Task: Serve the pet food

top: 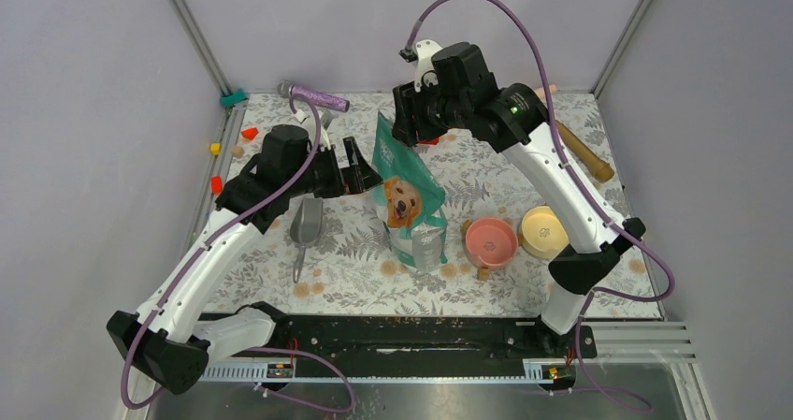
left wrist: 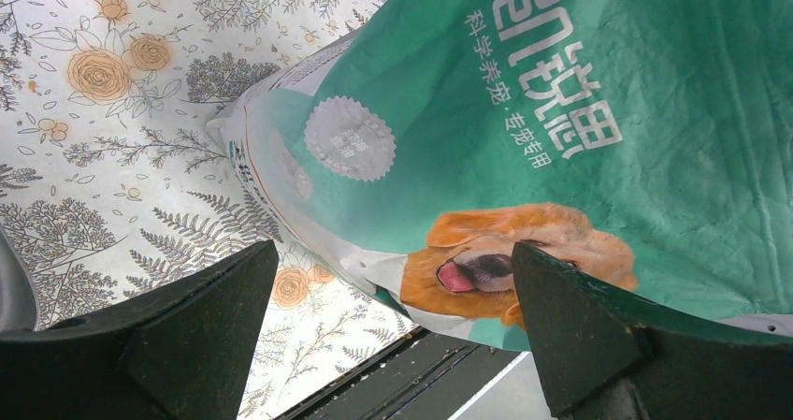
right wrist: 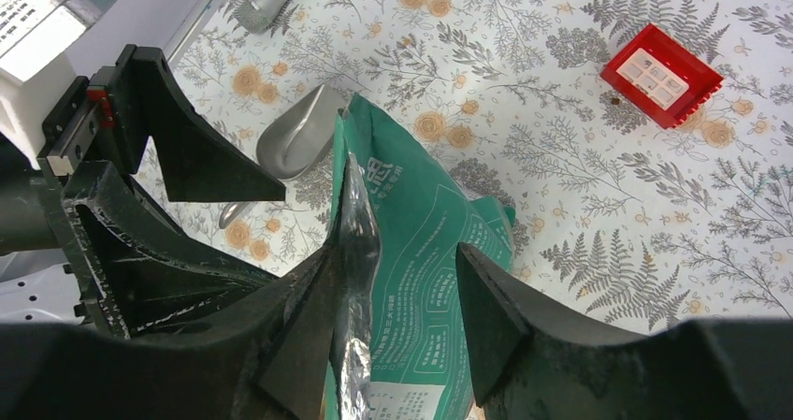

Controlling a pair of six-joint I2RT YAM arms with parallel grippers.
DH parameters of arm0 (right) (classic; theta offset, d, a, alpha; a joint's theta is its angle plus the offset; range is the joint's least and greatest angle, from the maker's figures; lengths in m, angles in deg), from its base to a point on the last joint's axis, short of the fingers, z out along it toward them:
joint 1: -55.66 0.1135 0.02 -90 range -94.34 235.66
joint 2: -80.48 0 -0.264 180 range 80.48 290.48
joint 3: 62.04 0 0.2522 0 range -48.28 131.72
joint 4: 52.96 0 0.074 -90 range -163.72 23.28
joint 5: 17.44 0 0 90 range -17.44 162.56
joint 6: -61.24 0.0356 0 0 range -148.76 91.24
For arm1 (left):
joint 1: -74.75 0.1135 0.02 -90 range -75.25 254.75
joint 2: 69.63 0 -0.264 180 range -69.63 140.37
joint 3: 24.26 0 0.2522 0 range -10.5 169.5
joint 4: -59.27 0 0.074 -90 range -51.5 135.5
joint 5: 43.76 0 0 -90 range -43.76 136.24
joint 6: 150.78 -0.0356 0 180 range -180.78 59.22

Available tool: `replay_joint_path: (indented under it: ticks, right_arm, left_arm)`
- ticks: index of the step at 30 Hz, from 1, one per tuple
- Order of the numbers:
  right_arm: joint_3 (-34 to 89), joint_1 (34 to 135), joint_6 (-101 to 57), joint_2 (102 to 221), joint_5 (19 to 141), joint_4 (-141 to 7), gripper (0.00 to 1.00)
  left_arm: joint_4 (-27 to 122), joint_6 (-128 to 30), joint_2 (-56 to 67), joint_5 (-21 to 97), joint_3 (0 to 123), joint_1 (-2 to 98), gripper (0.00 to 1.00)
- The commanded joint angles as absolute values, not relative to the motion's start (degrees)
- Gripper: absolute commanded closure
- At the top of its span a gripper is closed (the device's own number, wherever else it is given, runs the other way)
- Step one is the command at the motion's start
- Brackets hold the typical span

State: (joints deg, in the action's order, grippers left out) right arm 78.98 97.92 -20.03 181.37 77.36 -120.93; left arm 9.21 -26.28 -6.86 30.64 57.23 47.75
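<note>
The teal-and-white pet food bag [top: 404, 195] with a golden dog's face stands upright mid-table. The kibble is hidden inside it. My left gripper [top: 360, 172] is open beside the bag's left side; in the left wrist view the gripper [left wrist: 393, 247] faces the bag's printed front [left wrist: 561, 111] without touching it. My right gripper [top: 409, 125] is closing around the bag's top. In the right wrist view this gripper [right wrist: 397, 252] straddles the bag's upper edge [right wrist: 411, 214], and its left finger [right wrist: 299, 345] rests against the silver foil lip.
A grey metal scoop [top: 305, 224] lies left of the bag. A pink bowl [top: 491, 240] and a yellow bowl [top: 544, 231] stand to its right. A red box [right wrist: 659, 74], a purple-handled tool [top: 316, 95] and a wooden rolling pin [top: 584, 153] lie at the back.
</note>
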Motion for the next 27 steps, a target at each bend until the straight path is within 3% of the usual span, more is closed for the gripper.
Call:
replay_joint_path:
  ticks: [1,17,22,27]
  right_arm:
    - [78.21,97.73,-20.22,179.75,78.67,-122.92,0.45]
    - [72.08,97.71,-22.0,175.35,82.16,-126.52,0.5]
    - [70.73,97.68,-22.0,174.66,81.9,-125.25,0.61]
    - [72.55,97.69,-21.66,176.61,83.49,-125.52,0.65]
  left_arm:
    - [11.95,-26.85,-6.6,30.95,57.28,48.25,0.01]
    - [11.97,-26.24,-5.99,29.84,57.7,49.09,0.01]
    - [12.0,-26.36,-5.45,28.92,57.95,49.18,0.01]
    - [11.94,-26.21,-5.29,27.33,59.17,49.27,0.01]
